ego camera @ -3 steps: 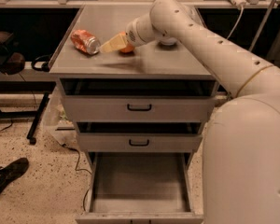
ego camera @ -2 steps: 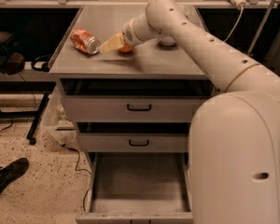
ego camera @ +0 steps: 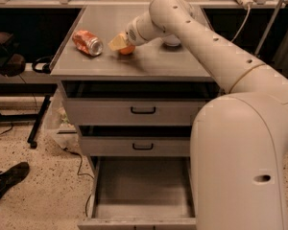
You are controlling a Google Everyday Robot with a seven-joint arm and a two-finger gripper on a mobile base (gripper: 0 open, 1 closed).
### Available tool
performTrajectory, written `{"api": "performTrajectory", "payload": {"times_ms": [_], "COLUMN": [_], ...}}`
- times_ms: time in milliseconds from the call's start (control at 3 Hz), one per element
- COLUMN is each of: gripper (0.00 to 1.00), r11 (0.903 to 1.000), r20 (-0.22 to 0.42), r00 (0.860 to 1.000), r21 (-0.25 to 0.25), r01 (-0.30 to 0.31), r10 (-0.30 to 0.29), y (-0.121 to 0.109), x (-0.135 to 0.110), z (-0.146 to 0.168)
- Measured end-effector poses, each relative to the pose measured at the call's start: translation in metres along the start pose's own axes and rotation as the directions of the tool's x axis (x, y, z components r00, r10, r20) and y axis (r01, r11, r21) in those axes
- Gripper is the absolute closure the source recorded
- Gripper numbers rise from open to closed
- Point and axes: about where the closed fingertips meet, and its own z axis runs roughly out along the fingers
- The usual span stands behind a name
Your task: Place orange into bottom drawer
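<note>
Nearest: bottom drawer [ego camera: 144, 190] pulled out, long grey floor and low side walls in view. Above it: two upper drawers [ego camera: 101, 113], black bar handles. Farther: tabletop [ego camera: 153, 63]. Orange [ego camera: 127, 50] rests on it, left of middle. Soda can [ego camera: 87, 42] lies on side to left, apart. Pincer [ego camera: 120, 43] against orange's upper left side; parted or clamped, cannot tell. Orange likely light, firm, smooth-skinned, prone to roll. Best hold: across widest middle, moderate squeeze.
</note>
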Motion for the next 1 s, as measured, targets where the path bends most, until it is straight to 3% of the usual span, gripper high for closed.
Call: {"api": "performTrajectory", "payload": {"times_ms": [333, 667, 1000], "gripper": [0.88, 1.00, 1.00], "r11": [0.9996, 0.9918, 0.9870], "r20": [-0.007, 0.069, 0.118], "r00": [1.000, 0.998, 0.993], "r21": [0.029, 0.127, 0.159], "r01": [-0.005, -0.017, -0.018], "r10": [0.006, 0.008, -0.001], "y": [0.004, 0.010, 0.043], "x": [0.009, -0.002, 0.012], "z": [-0.023, -0.113, -0.190]}}
